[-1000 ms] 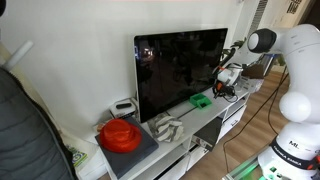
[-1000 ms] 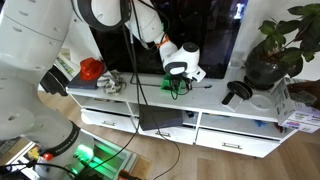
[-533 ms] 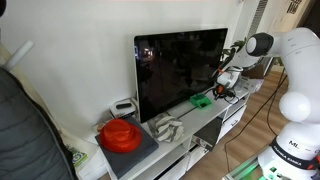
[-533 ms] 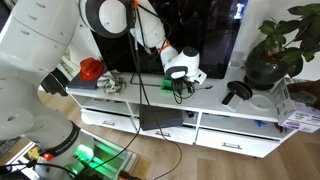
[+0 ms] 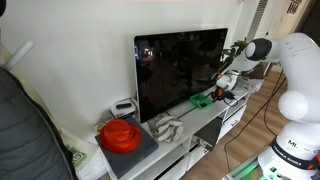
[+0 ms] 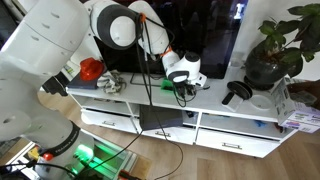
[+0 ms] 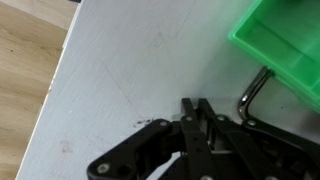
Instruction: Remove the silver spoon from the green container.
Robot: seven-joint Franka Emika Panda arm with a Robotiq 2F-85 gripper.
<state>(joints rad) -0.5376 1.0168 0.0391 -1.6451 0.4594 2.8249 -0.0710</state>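
In the wrist view my gripper (image 7: 200, 106) has its two black fingers pressed together over the white tabletop, with nothing visible between the tips. The bright green container (image 7: 285, 40) is at the upper right. The silver spoon (image 7: 254, 93) shows as a curved metal handle at the container's near edge, just right of my fingers; its lower end runs behind the finger linkage. In both exterior views the gripper (image 6: 184, 76) (image 5: 224, 86) hovers at the green container (image 5: 201, 100) in front of the TV.
A large black TV (image 5: 180, 70) stands behind the container. A round red bowl-like object (image 5: 120, 134) and a striped cloth (image 5: 166, 127) are farther along the white cabinet (image 6: 215, 100). A potted plant (image 6: 268, 55) and a black object (image 6: 237, 92) stand at its other end.
The gripper has moved down toward the cabinet top, with its fingers staying shut.
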